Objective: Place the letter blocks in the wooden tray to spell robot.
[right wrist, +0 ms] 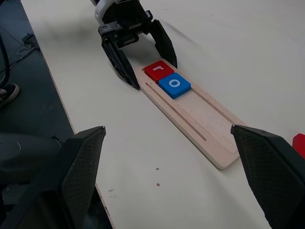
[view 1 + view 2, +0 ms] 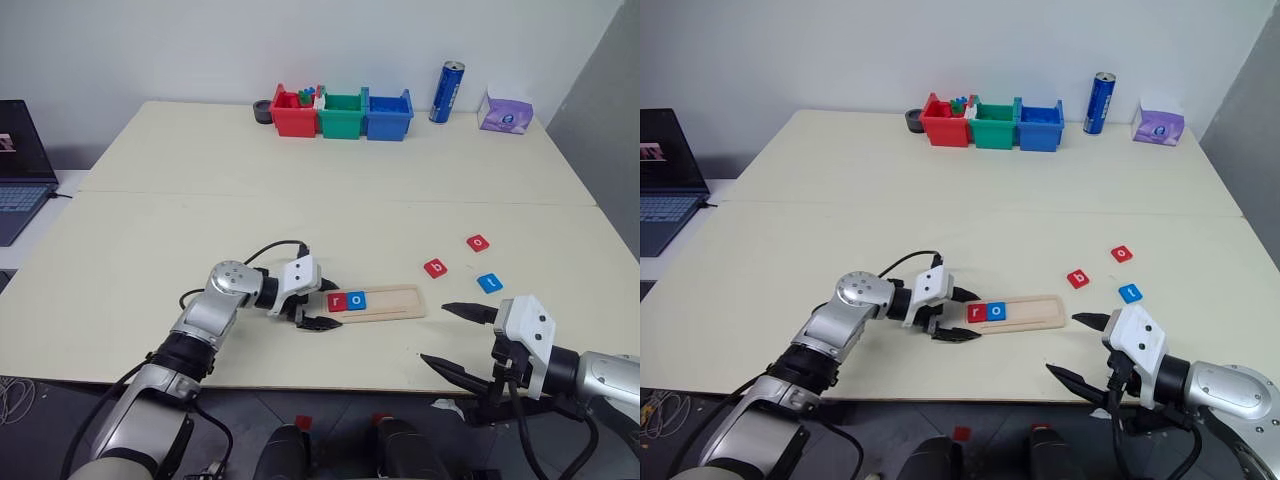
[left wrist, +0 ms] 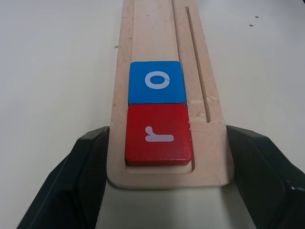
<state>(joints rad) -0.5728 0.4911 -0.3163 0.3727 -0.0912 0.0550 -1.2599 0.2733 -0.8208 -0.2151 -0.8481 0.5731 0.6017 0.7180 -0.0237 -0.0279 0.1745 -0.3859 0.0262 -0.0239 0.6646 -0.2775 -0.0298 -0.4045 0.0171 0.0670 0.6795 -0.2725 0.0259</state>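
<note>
Plainly, the long pale wooden tray (image 2: 385, 302) lies flat on the cream table (image 2: 300, 200), near its front edge. At the tray's left end a red square block with a white "r" (image 2: 336, 300) sits in the recess. A blue square block with a white "o" (image 2: 357, 300) touches it on the side toward the tray's middle. The remainder of the recess is bare wood.

The left gripper (image 2: 325, 305) meets that same end of the tray. Its black fingers (image 3: 86, 171) stand one on each long side of the tray. In the left wrist view they look pressed against the tray's edges, pinching it, though the contact itself is partly cut off by the frame.

Beyond the tray's right end three blocks lie loose and apart from each other. They are a red "b" block (image 2: 435, 268), a red "o" block (image 2: 478, 242) farther off, and a blue "t" block (image 2: 489, 283).

The right gripper (image 2: 435, 333) hangs past the tray's right end at the table's front edge. Its fingers (image 1: 267, 162) are spread wide with nothing between them.

Far behind the tray stand a red bin (image 2: 293, 114), a green bin (image 2: 342, 114) and a blue bin (image 2: 388, 114). A dark round thing (image 2: 263, 111) is half hidden beside the red bin.
</note>
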